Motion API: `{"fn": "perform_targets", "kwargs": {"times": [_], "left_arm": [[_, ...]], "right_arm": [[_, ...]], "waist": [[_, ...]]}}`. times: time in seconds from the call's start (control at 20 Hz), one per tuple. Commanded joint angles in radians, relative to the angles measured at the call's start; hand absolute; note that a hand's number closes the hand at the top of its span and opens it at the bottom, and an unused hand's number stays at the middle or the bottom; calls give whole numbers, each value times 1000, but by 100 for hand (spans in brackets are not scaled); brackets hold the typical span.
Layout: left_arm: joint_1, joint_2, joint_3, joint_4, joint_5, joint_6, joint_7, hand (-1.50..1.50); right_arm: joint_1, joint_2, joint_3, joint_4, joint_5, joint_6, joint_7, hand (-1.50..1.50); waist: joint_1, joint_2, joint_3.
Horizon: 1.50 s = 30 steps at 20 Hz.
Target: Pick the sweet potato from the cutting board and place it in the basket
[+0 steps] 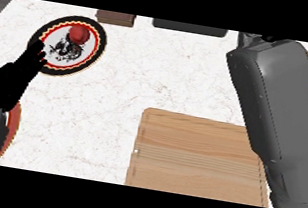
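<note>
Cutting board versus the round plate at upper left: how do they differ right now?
The cutting board is rectangular plain light wood; the plate is round, with a black and red rim and a dark drawing. The board's visible top is bare and no sweet potato shows on it, while the plate carries a small red object. The board lies beside the right forearm; the plate lies near the left hand. Both lie flat on the counter.

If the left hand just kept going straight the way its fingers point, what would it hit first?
The left hand, open with fingers up, points toward the round plate with the red object on it. It would likely meet the plate's near rim first, though its height above the counter is unclear.
</note>
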Motion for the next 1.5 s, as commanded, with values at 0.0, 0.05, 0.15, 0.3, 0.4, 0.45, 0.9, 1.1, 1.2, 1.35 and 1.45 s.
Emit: {"fn": "perform_targets", "kwargs": {"times": [0.0, 0.05, 0.15, 0.3, 0.4, 0.45, 0.9, 1.1, 1.2, 1.35, 1.45], "left_arm": [[-13, -15, -2, -1, -10, 22, -1, 0], [15, -13, 0, -23, -7, 18, 1, 0], [37, -9, 2, -41, -2, 9, 0, 0], [43, -26, -23, -80, -6, 9, 36, 0], [-8, 8, 12, -41, 9, -3, 45, 0], [31, 7, 33, 1, 13, -13, -27, 0], [6, -26, 5, -3, -9, -11, -11, 0], [28, -44, -8, -77, 2, -5, 54, 0], [24, -17, 10, -33, -2, -21, 8, 0], [-9, -39, -4, -8, -24, -3, 8, 0], [72, -26, 3, -87, -13, -32, 3, 0]], "right_arm": [[9, -74, -76, 48, 49, 80, 97, 150], [32, -65, -74, -13, 65, 112, 121, 150], [57, -113, -141, -33, 18, 117, 59, 150], [123, -104, -151, -139, 21, 161, 54, 150], [217, -131, -196, -138, -3, 78, -13, 150], [192, -162, -216, -180, -45, 176, -41, 150], [438, -176, -286, -289, -110, 45, -168, 150], [521, -209, -342, -310, -191, 18, -251, 150], [510, -181, -396, -251, -15, -123, -98, -150], [553, -155, -387, -231, -78, -132, -162, -150], [567, -167, -390, -236, -105, -129, -186, -150]], "waist": [[1, 3, 0], [-1, -2, 1], [3, -1, 1], [-2, -3, 1], [-5, 1, 2], [-5, 0, 1], [6, 4, 1], [8, 3, 2], [14, 7, 2], [8, 5, 1], [12, 4, 1]]}}
